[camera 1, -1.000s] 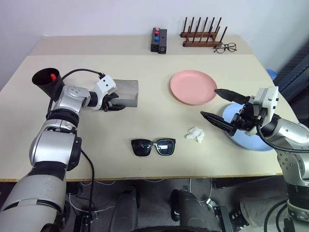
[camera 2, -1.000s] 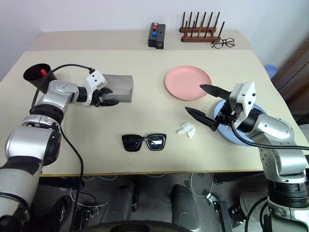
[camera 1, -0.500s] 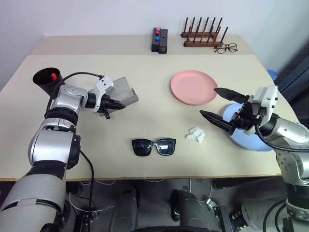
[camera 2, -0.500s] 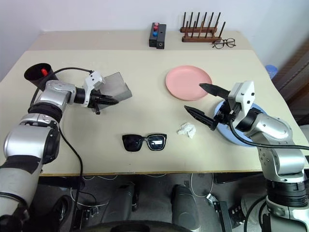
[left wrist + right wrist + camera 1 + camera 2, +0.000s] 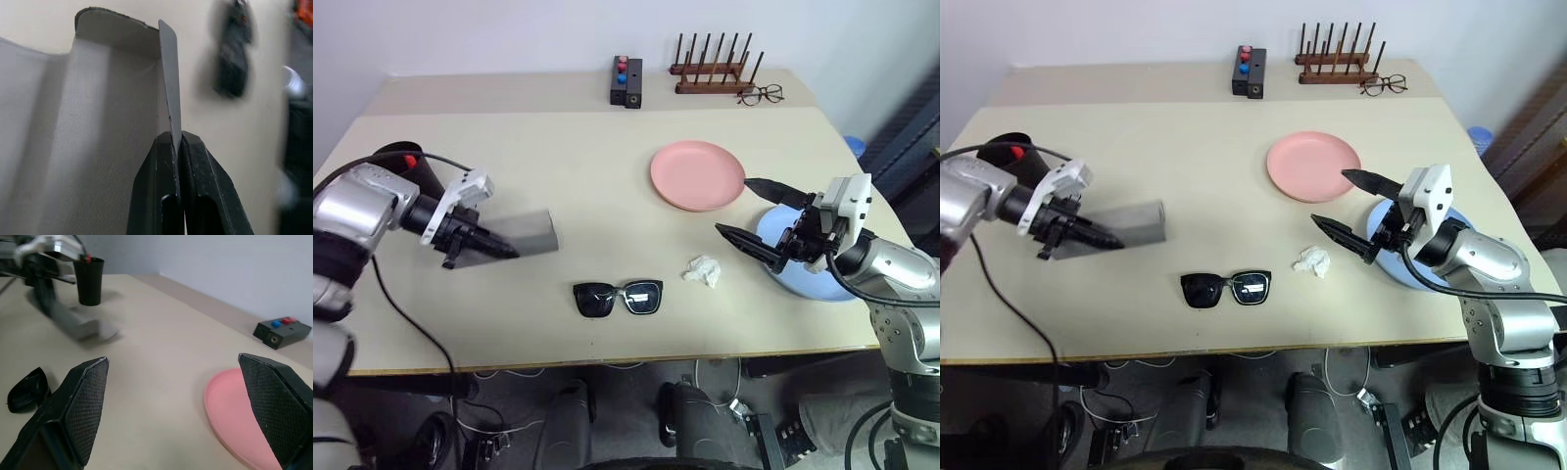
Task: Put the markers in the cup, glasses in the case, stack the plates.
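While the left gripper (image 5: 499, 252) pinches the thin flap of the case (image 5: 530, 233), fingers pressed tight on the lid's edge as the left wrist view shows, the step in hand reads as the glasses-in-the-case part of the task.

- Case: grey, felt-like, left of centre in the head views, lid held by the left gripper; whether the body rests flat on the table (image 5: 607, 166) cannot be told.
- Glasses (image 5: 618, 296): black sunglasses, lower centre, lying on the table right of and below the case, apart from it and untouched.
- Cup (image 5: 419, 168): black, far left, partly behind the left arm; a red marker cap (image 5: 410, 159) shows at its rim, so at least one marker appears stowed. The second marker cannot be made out.
- Plates: pink plate (image 5: 697, 176) right of centre; light blue plate (image 5: 808, 274) lower right, under the right gripper. Side by side, not stacked.
- Right gripper (image 5: 759, 215): fingers spread wide, holding nothing, hovering over the near edges of the two plates.
- Crumpled white scrap (image 5: 703, 271): between glasses and blue plate.
- Background, upper frame: black button box (image 5: 626, 81), wooden peg rack (image 5: 710, 70), wire spectacles (image 5: 762, 94).

Next move, as a judgement: get the lid fully open and the case steady, then pick up the sunglasses and lay them inside lengthwise.
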Controlling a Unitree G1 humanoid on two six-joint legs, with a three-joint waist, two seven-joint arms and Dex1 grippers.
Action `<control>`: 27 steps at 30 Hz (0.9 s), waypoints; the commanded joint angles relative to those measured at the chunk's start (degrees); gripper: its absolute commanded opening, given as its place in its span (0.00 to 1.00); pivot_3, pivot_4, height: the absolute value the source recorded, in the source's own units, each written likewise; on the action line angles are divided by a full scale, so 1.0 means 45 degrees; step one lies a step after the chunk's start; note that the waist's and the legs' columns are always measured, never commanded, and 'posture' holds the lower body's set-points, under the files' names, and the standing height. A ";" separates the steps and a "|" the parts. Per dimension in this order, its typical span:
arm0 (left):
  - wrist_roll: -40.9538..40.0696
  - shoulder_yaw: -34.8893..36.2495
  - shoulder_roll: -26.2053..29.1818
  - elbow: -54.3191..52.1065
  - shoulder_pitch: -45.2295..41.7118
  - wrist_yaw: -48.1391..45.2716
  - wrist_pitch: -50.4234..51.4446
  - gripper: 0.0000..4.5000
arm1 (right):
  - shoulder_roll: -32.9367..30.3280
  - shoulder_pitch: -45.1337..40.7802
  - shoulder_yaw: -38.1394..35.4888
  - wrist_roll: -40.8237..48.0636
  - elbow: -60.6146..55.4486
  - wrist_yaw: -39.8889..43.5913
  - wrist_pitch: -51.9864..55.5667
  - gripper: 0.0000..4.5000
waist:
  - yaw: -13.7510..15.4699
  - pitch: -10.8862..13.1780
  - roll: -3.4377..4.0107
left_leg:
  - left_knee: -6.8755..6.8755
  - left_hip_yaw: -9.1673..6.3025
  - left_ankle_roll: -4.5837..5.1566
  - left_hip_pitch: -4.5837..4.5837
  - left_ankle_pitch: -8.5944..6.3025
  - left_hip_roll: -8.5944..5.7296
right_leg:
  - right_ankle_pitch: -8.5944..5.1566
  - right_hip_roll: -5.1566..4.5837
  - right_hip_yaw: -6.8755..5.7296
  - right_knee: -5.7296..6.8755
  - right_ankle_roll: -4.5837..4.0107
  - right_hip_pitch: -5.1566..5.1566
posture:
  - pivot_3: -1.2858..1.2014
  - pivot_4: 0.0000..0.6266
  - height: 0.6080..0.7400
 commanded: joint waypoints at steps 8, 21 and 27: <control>-0.2283 0.0652 0.2603 -0.4473 0.3401 -0.0059 -0.0419 0.02 | 0.0008 -0.0274 -0.0113 0.0020 0.0081 0.0182 -0.0441 0.96 | 0.0220 0.0002 0.0000 | 0.0025 0.0009 -0.0002 -0.0018 -0.0001 -0.0001 | -0.0026 -0.0001 0.0004 -0.0010 0.0007 -0.0008 | 0.52 0.24 1.00; 0.0583 0.2762 0.0864 -0.4478 0.5689 0.0026 -0.2542 0.02 | -0.0076 -0.0153 -0.0224 0.0168 0.0010 0.0462 -0.0367 0.96 | 0.0236 0.0003 0.0019 | 0.0036 0.0017 -0.0004 -0.0038 -0.0003 0.0001 | -0.0033 -0.0001 0.0003 -0.0018 0.0020 -0.0024 | 0.52 0.24 1.00; 0.1134 0.3540 0.0068 -0.4466 0.6045 0.0363 -0.1980 0.02 | -0.0617 0.0731 -0.0588 0.0938 -0.0834 0.1256 0.0051 0.96 | 0.0255 0.0005 0.0020 | 0.0036 0.0017 -0.0003 -0.0047 -0.0003 0.0000 | -0.0033 -0.0001 0.0004 -0.0022 0.0021 -0.0024 | 0.52 0.24 1.00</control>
